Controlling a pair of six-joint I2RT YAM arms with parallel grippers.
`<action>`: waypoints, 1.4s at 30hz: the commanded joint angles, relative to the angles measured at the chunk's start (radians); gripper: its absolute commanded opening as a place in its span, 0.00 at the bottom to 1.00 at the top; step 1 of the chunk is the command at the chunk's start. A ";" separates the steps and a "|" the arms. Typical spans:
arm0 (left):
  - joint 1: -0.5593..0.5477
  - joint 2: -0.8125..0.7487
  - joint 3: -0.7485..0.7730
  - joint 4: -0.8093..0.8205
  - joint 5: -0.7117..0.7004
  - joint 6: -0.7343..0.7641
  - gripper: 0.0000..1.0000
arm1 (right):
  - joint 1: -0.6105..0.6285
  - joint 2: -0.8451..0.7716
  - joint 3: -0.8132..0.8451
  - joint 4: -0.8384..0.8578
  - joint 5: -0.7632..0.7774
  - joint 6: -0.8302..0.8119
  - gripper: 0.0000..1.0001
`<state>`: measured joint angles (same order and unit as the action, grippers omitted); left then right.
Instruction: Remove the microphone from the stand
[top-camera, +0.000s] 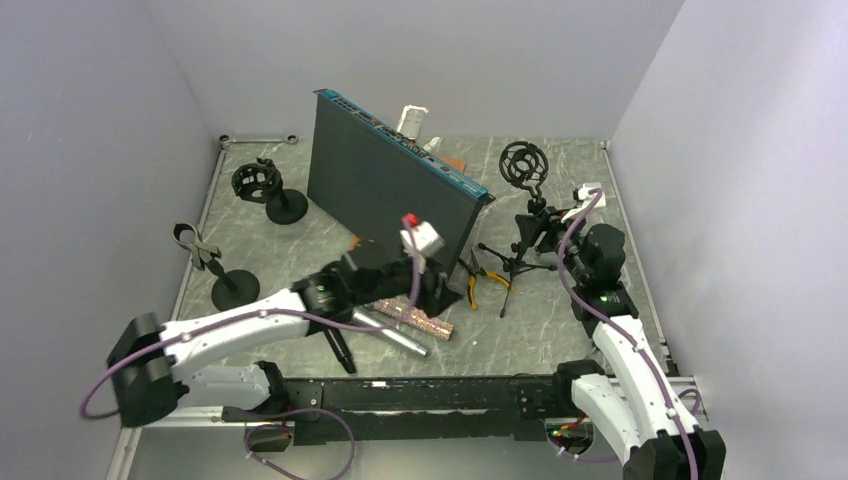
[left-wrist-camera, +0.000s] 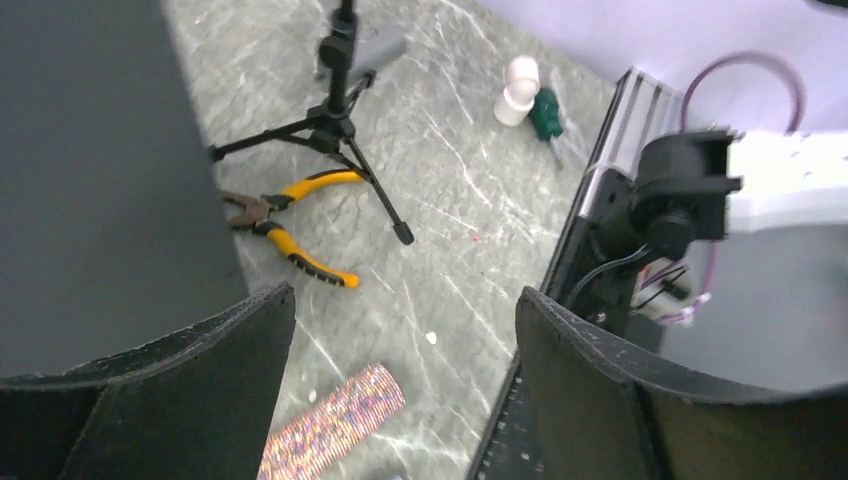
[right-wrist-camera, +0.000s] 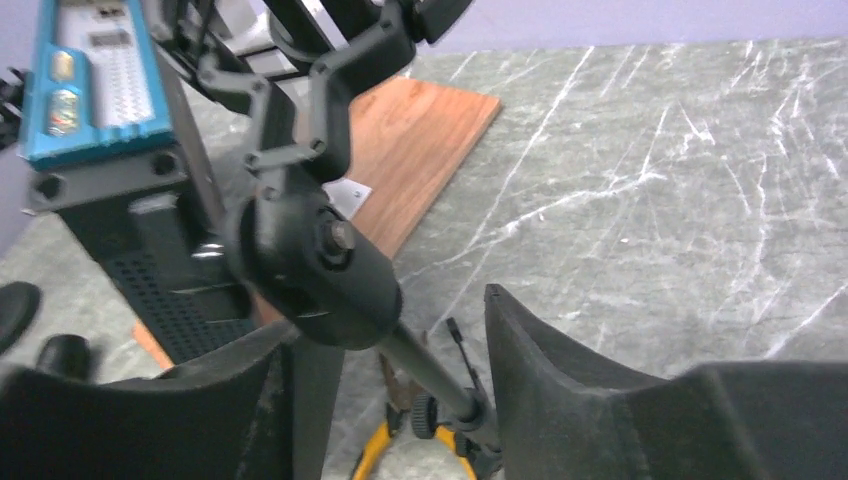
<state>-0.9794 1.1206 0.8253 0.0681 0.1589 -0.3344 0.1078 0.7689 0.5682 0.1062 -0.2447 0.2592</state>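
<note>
straddling stand (right-wrist-camera: 310, 265) — right gripper (right-wrist-camera: 385, 315) parted

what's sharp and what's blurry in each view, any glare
Top view: sharp except for the motion-blurred left arm, evenly lit, soft shadows, no glare. Left wrist view: pliers and stand fairly crisp, the left fingers dark and soft. Right wrist view: the stand's knob close up is slightly soft, the right fingers blurred, the table behind clearer.

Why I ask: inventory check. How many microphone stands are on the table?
3: a black round-base stand with a shock mount far left, a black round-base clip stand nearer on the left, a black tripod stand at right. The upright dark panel could hide more.
</note>
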 joint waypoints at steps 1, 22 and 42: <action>-0.133 0.171 0.053 0.329 -0.134 0.310 0.84 | 0.000 0.047 -0.044 0.164 -0.007 -0.064 0.49; -0.154 0.739 0.450 0.421 -0.175 0.458 0.69 | 0.002 -0.130 -0.175 0.143 0.133 -0.140 0.00; -0.064 0.837 0.622 0.280 0.036 -0.209 0.55 | 0.007 -0.212 -0.184 0.076 0.154 -0.132 0.00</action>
<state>-1.0519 1.9324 1.4002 0.3714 0.1162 -0.3508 0.1131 0.5697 0.3851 0.1585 -0.1127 0.1188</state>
